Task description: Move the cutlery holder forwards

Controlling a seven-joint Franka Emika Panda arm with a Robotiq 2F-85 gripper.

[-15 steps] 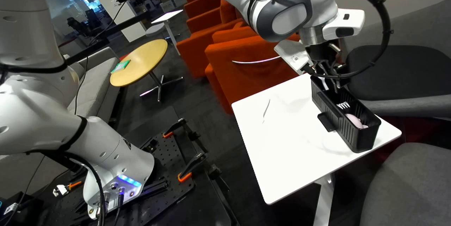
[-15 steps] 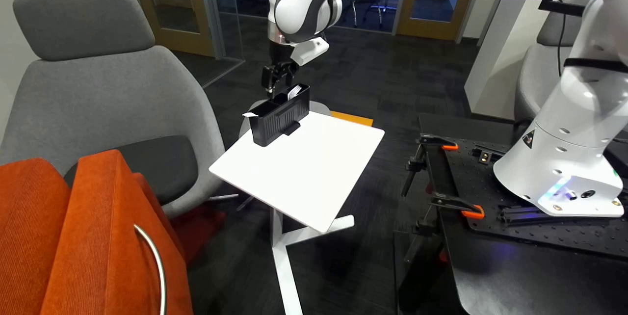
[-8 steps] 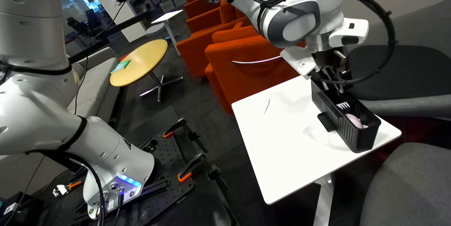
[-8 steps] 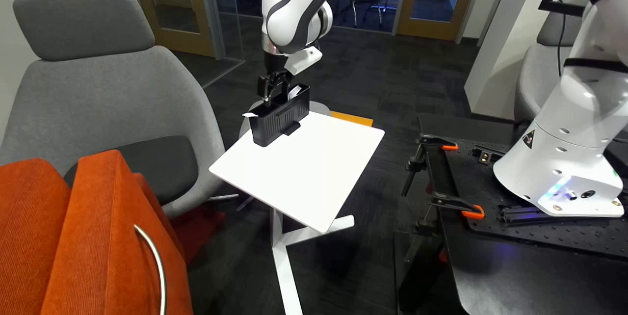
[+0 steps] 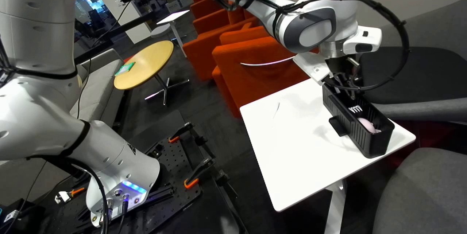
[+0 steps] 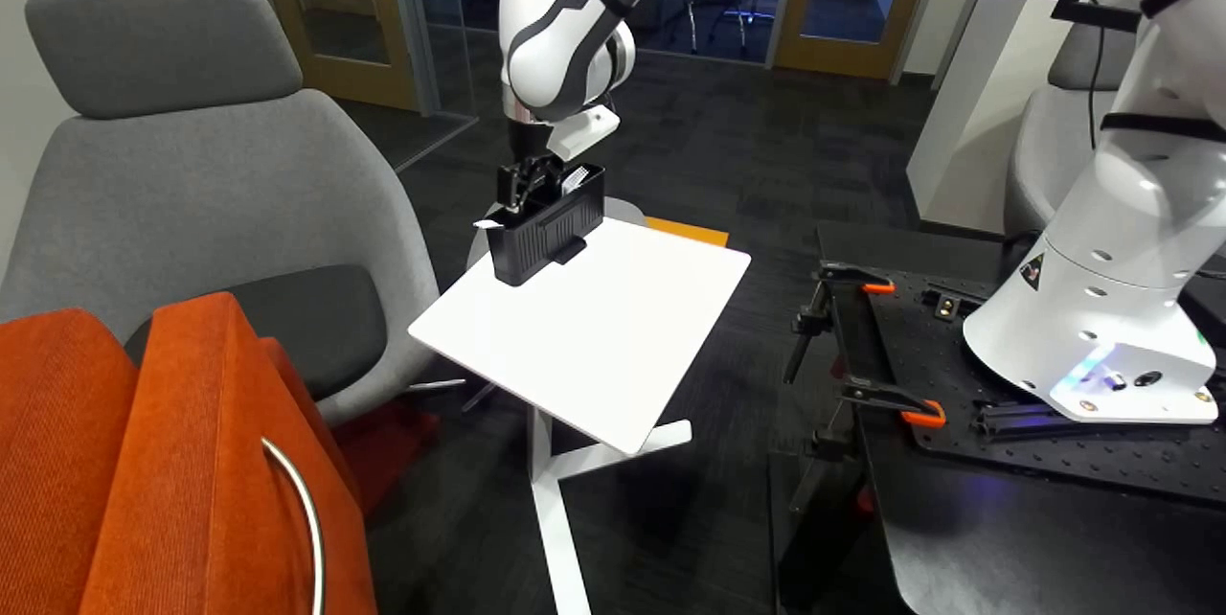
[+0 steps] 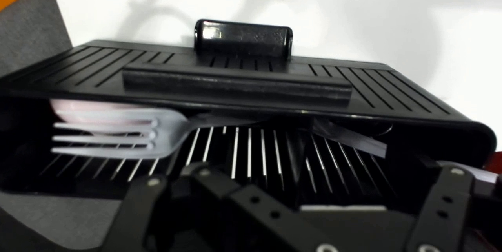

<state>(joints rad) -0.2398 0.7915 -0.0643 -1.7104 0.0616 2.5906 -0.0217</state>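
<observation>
The cutlery holder is a long narrow black tray with ribbed walls; it stands upright along one edge of the white table in both exterior views [image 5: 349, 121] [image 6: 554, 230]. In the wrist view its outer wall [image 7: 235, 85] faces the camera. Inside lie a pale fork [image 7: 164, 136], a pink item [image 7: 84, 110] and other pale pieces. My gripper [image 7: 313, 189] has its fingers spread wide along the holder's length, with nothing between them. In both exterior views the gripper [image 5: 344, 90] [image 6: 533, 193] is at the holder's open top. How deep the fingertips reach is hidden.
The white table [image 5: 292, 146] carries the holder near its far edge from the robot base. A grey chair [image 6: 278, 213] stands close behind that edge. An orange armchair [image 6: 230, 462] is beside the table. A loose cable loops around my wrist.
My gripper has moved down, from just above the holder to its open top, shifting slightly along it. The holder and its contents have not moved.
</observation>
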